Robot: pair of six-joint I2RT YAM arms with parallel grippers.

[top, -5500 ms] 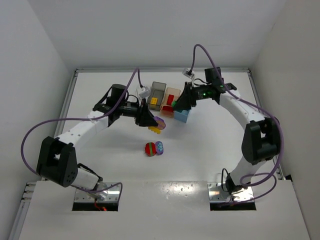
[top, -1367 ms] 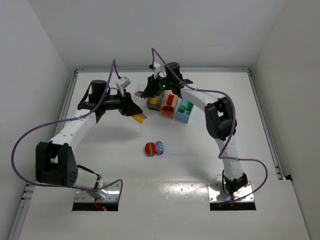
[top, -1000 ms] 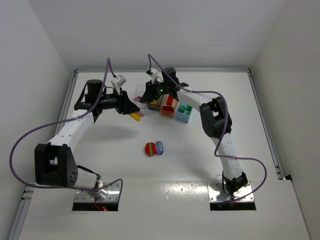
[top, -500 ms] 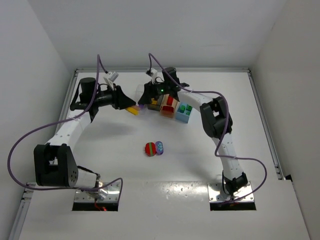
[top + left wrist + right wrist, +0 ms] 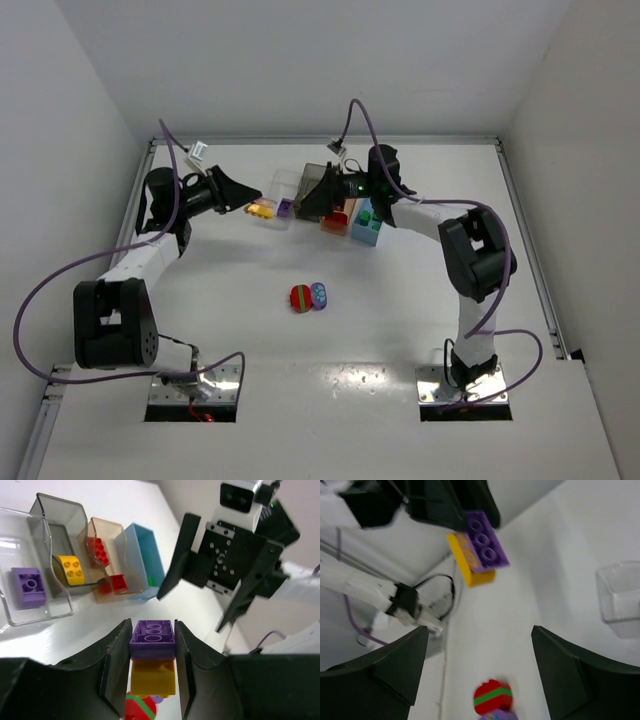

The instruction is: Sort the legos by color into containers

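Observation:
My left gripper (image 5: pixel 152 630) is shut on a two-brick stack of legos, a purple brick (image 5: pixel 152 639) on a yellow one (image 5: pixel 152 677), held above the table left of the containers (image 5: pixel 262 209). My right gripper (image 5: pixel 480 630) stands open and empty, facing that stack (image 5: pixel 480 547) from beside the bins (image 5: pixel 306 204). The clear bin (image 5: pixel 10 615) holds a purple brick (image 5: pixel 30 584). A yellow brick (image 5: pixel 71 570) lies in the dark grey bin (image 5: pixel 60 510). The tan bin (image 5: pixel 107 530) holds red bricks and stands next to the light blue bin (image 5: pixel 145 555).
A round red lego with a green stripe (image 5: pixel 300 298) lies mid-table, touching a purple and blue piece (image 5: pixel 319 294). The four bins stand in a row at the back (image 5: pixel 340 205). White walls close in the table on three sides.
My right gripper has opened and drawn back to the right from over the clear bin, where a purple brick now lies. My left gripper has swung back and left, holding its stack.

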